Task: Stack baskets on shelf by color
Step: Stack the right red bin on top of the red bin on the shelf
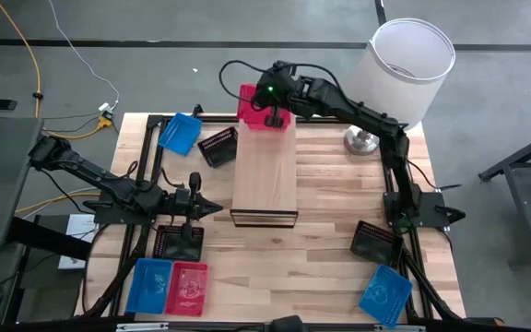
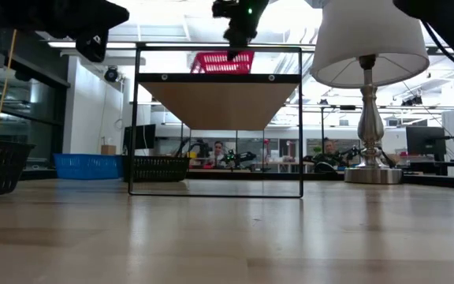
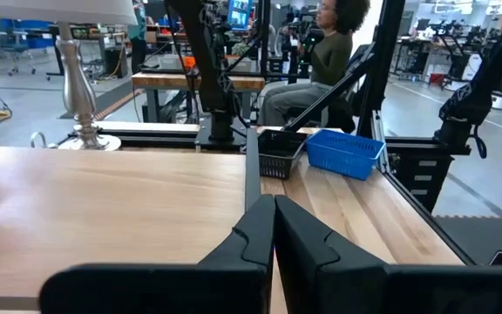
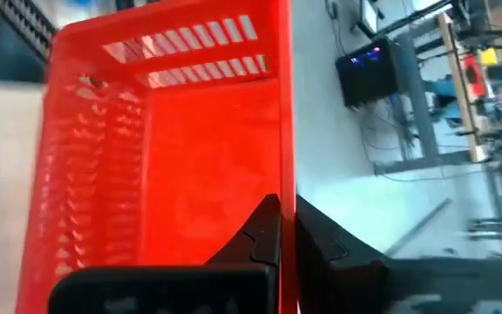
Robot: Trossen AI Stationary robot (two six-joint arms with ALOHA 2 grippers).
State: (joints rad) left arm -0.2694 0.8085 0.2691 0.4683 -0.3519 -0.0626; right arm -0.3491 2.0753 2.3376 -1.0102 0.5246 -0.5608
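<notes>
Light-wood shelf (image 1: pixel 265 175): right gripper (image 1: pixel 275 117) pinches red mesh basket (image 1: pixel 258 109).

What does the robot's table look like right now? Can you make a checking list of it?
Surface: light-wood table, with black frame rails along its sides.
Job's things: red basket at the far end of the shelf. On the table: two blue baskets and two black baskets spread about; a blue basket and red one side by side at the front left; another black basket just behind them.
Clutter: table lamp at the far right corner.
Grippers: right gripper shut on the red basket's wall; left gripper shut, empty, above the table's left.
Cables: yellow and white cords on the floor.
Surroundings: seated person beyond the table.
</notes>
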